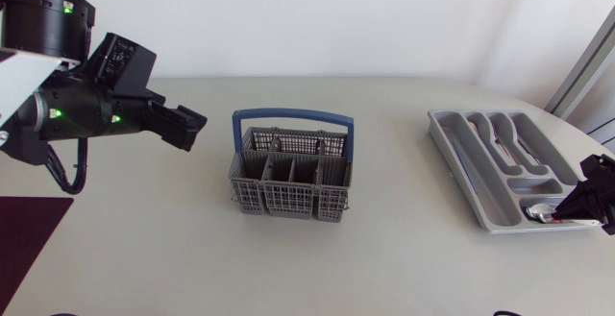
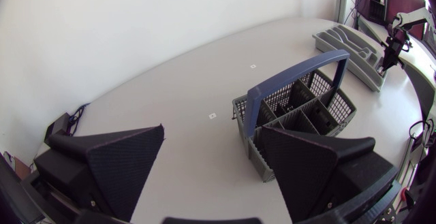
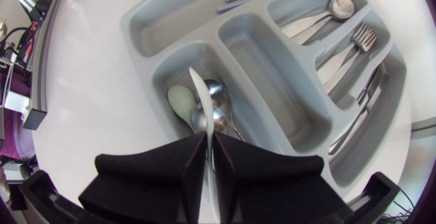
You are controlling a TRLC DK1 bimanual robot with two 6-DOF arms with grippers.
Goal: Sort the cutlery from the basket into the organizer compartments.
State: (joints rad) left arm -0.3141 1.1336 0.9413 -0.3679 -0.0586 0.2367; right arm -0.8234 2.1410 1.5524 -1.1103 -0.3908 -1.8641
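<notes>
Most cutlery point(image 3: 344, 54) lies in the organizer point(image 3: 136, 20); my right claw point(image 3: 208, 139) grips one slim piece point(image 3: 199, 94) above the spoons point(image 3: 219, 98); basket point(image 1: 288, 201) looks empty, left claw point(image 2: 211, 129) wide.

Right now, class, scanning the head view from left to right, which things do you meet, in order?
Left tool, open → basket → organizer → right tool at the organizer's right end, shut on a cutlery piece.
</notes>
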